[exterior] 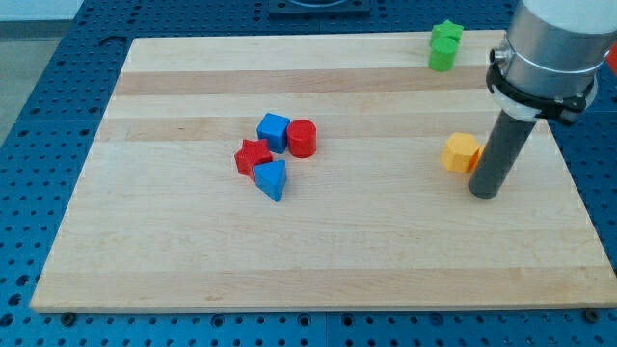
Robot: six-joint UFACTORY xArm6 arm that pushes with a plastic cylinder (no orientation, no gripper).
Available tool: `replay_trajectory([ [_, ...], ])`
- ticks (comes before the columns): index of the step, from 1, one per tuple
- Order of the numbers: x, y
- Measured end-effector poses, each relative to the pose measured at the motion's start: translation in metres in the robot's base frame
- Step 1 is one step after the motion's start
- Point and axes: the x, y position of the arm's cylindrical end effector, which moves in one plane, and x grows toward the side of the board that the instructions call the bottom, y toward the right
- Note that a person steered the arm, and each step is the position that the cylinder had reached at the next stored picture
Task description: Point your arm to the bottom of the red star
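While our arm hides part of the orange block (pixel 461 152), my tip (pixel 485 192) has no hand; blue blocks flank the red star (pixel 252 156).

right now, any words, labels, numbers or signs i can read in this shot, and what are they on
None. No readable text, number or sign shows anywhere in the camera view.
The wooden board is plain, bare grain only.
The red star, blue cube, red cylinder, blue triangle, yellow block and green blocks carry no markings.
The arm above my tip shows no legible label.
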Motion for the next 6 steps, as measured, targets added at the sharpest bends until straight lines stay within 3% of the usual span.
replay_trajectory([
  [3, 0.002, 0.004],
  [4, 0.082, -0.034],
  [5, 0.113, -0.161],
  [6, 0.102, -0.254],
])
